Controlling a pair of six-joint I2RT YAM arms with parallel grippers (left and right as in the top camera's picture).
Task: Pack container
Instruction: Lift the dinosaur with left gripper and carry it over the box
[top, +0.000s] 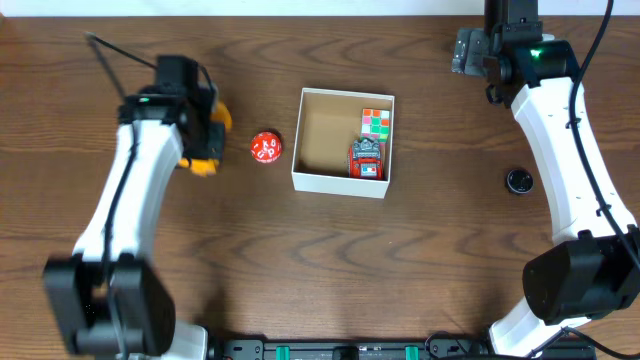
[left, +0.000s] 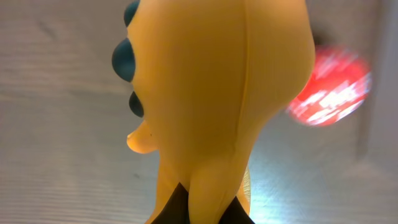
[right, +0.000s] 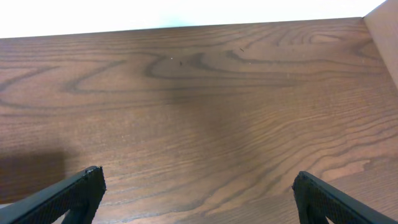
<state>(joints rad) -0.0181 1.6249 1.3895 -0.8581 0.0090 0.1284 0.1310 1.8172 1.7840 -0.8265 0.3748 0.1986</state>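
My left gripper (top: 203, 132) sits well out to the left of the container (top: 335, 184), clenched on the yellow toy (left: 217, 93). From my left wrist the toy fills the middle of the view from top to bottom, a smooth yellow body with dark blue bumps down one side. It is already clear of the table. From above, its long axis runs roughly alongside the container's left wall rather than pointing at it.

Between the toy and the container lies a red ball (top: 265, 147) with white marks, just beside the left wall and apart from both. A straight carry toward the box passes over it, so I judge the toy needs height as it travels.

The container is open-topped. The left part of its brown floor is bare, while a colourful cube puzzle (top: 376, 122) and a red toy car (top: 367, 160) sit against its right wall. That bare part is the side nearer my loaded hand.

My right gripper (right: 199, 183) hangs off the container's far right corner, fingers spread wide, holding nothing, with only table beneath. A small black round thing (top: 518, 180) lies to the container's right.
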